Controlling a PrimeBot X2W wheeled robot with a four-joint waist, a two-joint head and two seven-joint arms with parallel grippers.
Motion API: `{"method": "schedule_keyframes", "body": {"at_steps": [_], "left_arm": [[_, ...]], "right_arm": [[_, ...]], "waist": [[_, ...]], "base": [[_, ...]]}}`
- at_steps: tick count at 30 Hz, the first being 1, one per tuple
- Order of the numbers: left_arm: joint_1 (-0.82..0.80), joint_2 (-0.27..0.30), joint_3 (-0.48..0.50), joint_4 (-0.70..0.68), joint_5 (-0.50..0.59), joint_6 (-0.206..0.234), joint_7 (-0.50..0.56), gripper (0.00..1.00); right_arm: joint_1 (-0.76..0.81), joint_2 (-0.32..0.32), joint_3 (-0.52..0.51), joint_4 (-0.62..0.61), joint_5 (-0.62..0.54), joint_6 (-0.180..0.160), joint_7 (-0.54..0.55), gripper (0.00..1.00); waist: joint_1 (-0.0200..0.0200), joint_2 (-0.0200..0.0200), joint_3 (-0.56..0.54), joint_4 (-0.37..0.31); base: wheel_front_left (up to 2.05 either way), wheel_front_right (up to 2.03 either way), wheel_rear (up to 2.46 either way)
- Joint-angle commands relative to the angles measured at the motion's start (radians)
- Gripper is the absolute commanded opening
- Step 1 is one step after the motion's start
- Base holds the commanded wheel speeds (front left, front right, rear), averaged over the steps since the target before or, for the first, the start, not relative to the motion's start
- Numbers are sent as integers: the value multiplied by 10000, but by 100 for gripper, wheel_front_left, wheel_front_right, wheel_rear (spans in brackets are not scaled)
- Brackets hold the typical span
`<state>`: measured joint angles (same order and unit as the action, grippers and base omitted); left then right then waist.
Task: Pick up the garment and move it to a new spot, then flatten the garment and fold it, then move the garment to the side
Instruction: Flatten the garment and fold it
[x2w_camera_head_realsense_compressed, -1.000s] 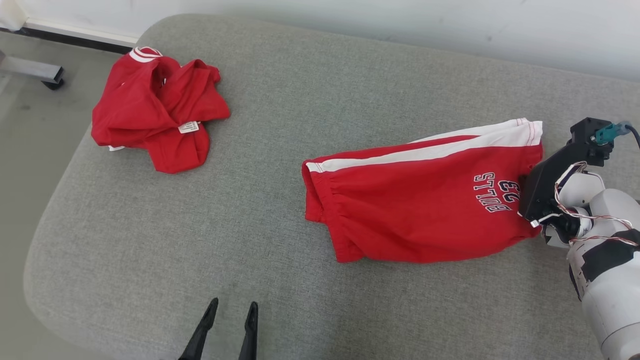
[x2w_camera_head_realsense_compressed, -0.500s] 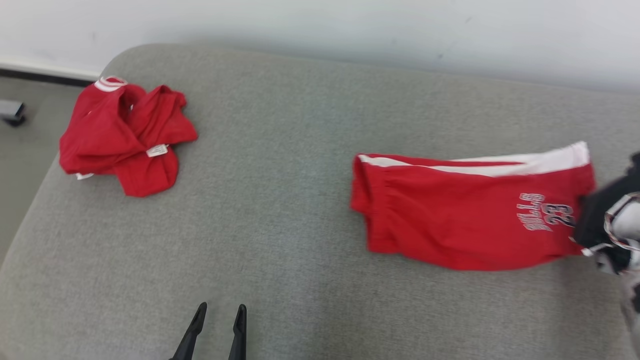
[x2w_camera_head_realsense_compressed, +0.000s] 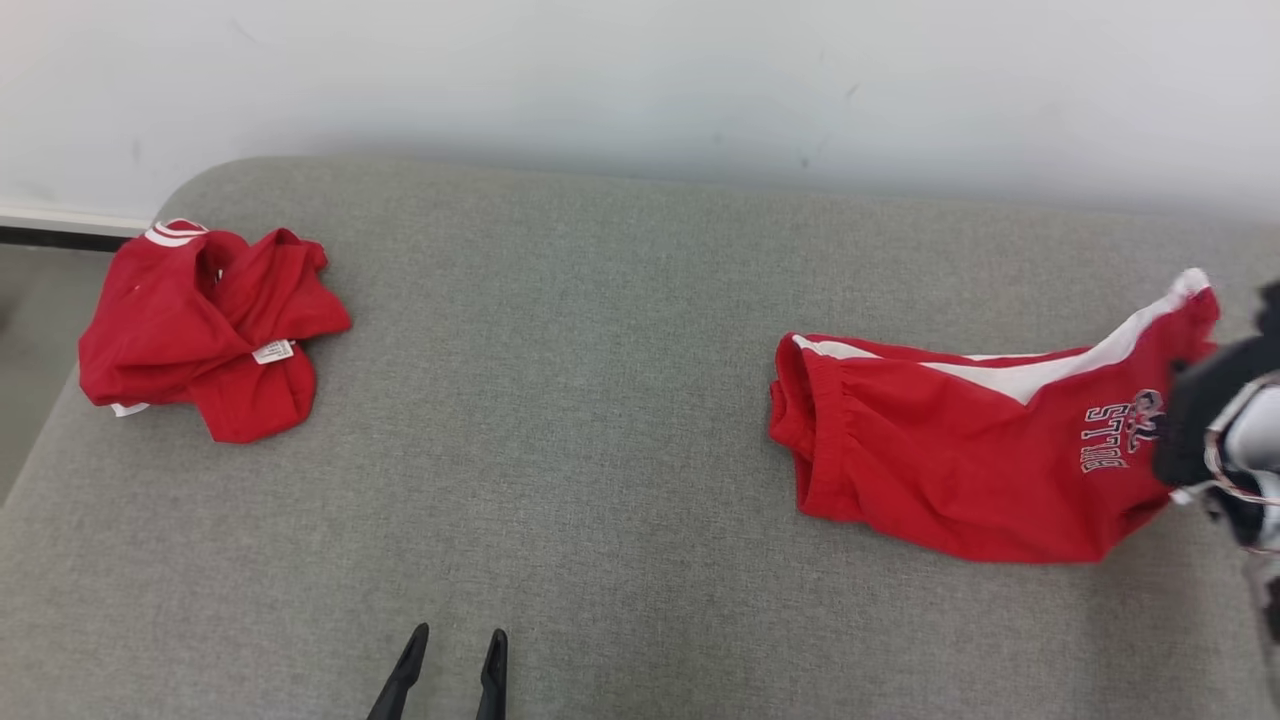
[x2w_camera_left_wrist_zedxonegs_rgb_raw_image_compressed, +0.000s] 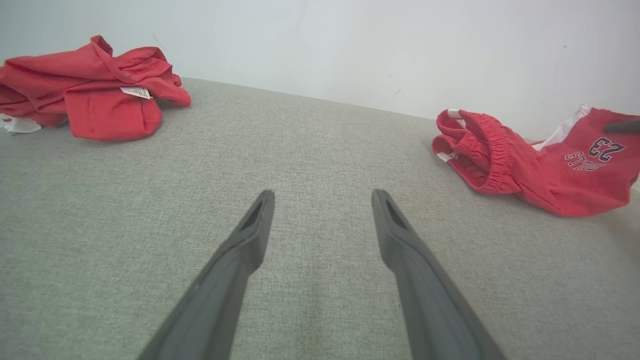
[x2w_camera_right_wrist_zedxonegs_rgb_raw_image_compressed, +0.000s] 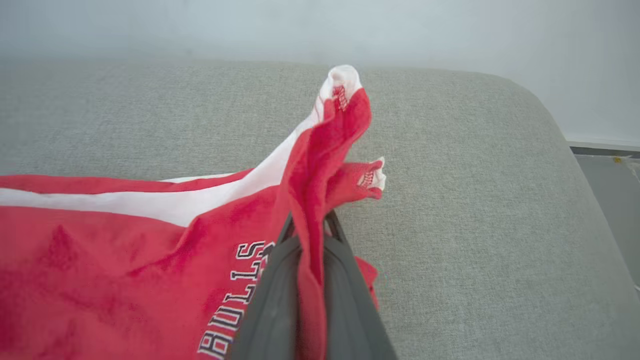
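The garment is a pair of red shorts (x2w_camera_head_realsense_compressed: 950, 470) with a white side stripe and "BULLS 23" print, lying on the right of the grey cushion (x2w_camera_head_realsense_compressed: 560, 400). My right gripper (x2w_camera_right_wrist_zedxonegs_rgb_raw_image_compressed: 310, 225) is shut on its hem end, which is lifted and bunched while the waistband end (x2w_camera_left_wrist_zedxonegs_rgb_raw_image_compressed: 480, 150) rests on the cushion. In the head view the right gripper's dark body (x2w_camera_head_realsense_compressed: 1205, 410) sits at the right edge against the print. My left gripper (x2w_camera_head_realsense_compressed: 455, 645) hovers open over bare cushion near the front, with nothing between its fingers (x2w_camera_left_wrist_zedxonegs_rgb_raw_image_compressed: 250, 235).
A second red garment (x2w_camera_head_realsense_compressed: 200, 325) lies crumpled at the cushion's far left, with a white label showing. A pale wall runs behind the cushion. The cushion's rounded right end (x2w_camera_right_wrist_zedxonegs_rgb_raw_image_compressed: 560, 165) drops off to the floor.
The head camera has shifted. The right gripper has dragged the shorts to the right, away from the crumpled garment, and raised the hem end. The left gripper stays open.
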<state>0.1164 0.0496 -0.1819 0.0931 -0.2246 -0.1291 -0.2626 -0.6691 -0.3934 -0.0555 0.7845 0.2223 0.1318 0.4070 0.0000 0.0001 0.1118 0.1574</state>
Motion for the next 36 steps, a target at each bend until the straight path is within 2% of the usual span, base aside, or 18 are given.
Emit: {"method": "schedule_keyframes", "body": {"at_steps": [1, 8, 14, 20, 26, 27, 28, 29, 33, 36], "left_arm": [[-16, 16, -36, 76, 34, -12, -32, 100], [51, 16, -202, 159, -68, -13, -32, 100], [-18, 16, -289, 190, -165, -5, -32, 100], [-166, 16, -395, 201, -299, -6, -32, 100], [-327, 16, -396, 190, -414, -6, -32, 100], [-341, 16, -387, 191, -432, -6, -32, 100], [-355, 14, -376, 191, -452, -6, -32, 100], [-356, 16, -355, 191, -469, -6, -32, 100], [-381, 17, -261, 170, -432, -6, -32, 100], [-407, 14, -248, 110, -350, -6, -32, 100]], "right_arm": [[170, 209, 302, -382, -29, -23, 208, 0], [138, 976, 1545, -1894, 282, -23, 1342, 0], [37, 1309, 2408, -2317, 632, -23, 2032, 0], [-33, 1728, 2908, -1971, 668, -23, 2210, 0], [-128, 2065, 2903, -1289, 505, -23, 1966, 0], [-171, 2124, 2873, -1230, 511, -23, 1822, 22], [-211, 2192, 2826, -1151, 567, -23, 1675, 95], [-249, 2291, 2747, -1109, 671, -23, 1499, 100], [-483, 2788, 2033, -1349, 2211, -23, 831, 100], [-556, 2317, 1810, -1545, 2531, -23, 398, 100]], "waist": [[0, -1, -106, 77], [0, -1, -217, 526], [0, -1, -126, 905], [0, -1, 24, 1260], [0, -1, 196, 1463], [0, -1, 210, 1477], [0, -1, 218, 1483], [0, -1, 219, 1476], [0, -1, 172, 1385], [0, -1, 52, 1267]], "base": [[0, 0, 0], [0, 0, 0], [0, 0, 0], [0, 0, 0], [0, 0, 0], [0, 0, 0], [0, 0, 0], [0, 0, 0], [0, 0, 0], [0, 0, 0]]}}
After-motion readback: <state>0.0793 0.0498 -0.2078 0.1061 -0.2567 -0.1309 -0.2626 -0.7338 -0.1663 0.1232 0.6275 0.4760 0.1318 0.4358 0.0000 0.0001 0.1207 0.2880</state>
